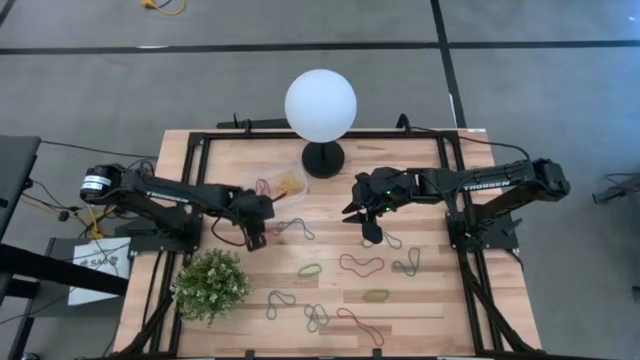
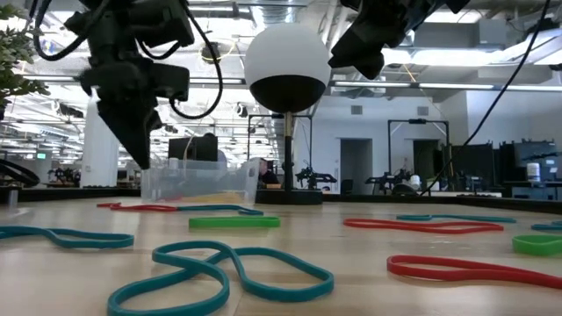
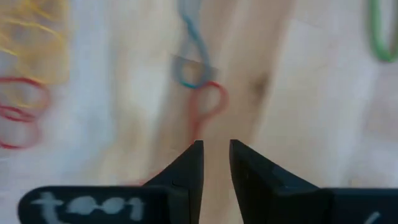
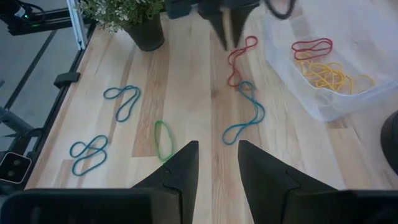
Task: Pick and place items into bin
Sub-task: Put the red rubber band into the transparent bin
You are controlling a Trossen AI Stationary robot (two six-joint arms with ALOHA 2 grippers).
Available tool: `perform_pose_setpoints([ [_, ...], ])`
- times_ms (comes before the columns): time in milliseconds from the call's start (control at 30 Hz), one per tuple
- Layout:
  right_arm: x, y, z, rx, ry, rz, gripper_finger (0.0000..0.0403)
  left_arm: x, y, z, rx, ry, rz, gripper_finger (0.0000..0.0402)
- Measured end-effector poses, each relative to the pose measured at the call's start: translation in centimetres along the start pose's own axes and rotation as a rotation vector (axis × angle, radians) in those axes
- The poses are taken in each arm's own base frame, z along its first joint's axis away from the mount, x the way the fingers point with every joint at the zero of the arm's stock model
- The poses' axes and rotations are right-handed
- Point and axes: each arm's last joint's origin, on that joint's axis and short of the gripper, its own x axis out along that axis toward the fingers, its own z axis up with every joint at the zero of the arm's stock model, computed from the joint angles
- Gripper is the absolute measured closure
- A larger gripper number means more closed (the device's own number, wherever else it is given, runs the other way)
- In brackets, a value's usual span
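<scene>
High view shows the left gripper [image 1: 257, 238] just beside the clear bin [image 1: 283, 183], poised over a red band [image 4: 238, 57] on the wooden table [image 1: 430, 300], its jaws slightly parted and gripping nothing. Inside the bin lie yellow and red bands. More loose bands [image 1: 361, 264] are scattered across the table. Nearer the lamp [image 1: 320, 105], the right gripper [image 1: 371, 228] hangs with jaws parted and empty.

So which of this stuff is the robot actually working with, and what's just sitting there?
Part of the job:
rubber bands scattered on the table
clear bin, already holding red and yellow bands

Just lying about:
globe lamp
potted plant
</scene>
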Motion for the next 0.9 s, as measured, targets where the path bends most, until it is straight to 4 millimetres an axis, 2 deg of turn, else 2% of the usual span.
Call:
perform_pose_setpoints([
  [333,0.0,0.0,0.0,0.0,0.003,0.0,0.0296,2.3,-2.7,-0.6,0.066,0.07,-0.046,0.0336],
  [633,0.0,0.0,0.0,0.0,0.003,0.0,0.0296,4.8,-1.1,-0.1,0.014,0.11,0.112,0.0336],
  [900,0.0,0.0,-0.2,0.003,0.022,-0.001,0.0296,4.8,-0.4,0.1,0.026,0.097,0.128,0.0336],
])
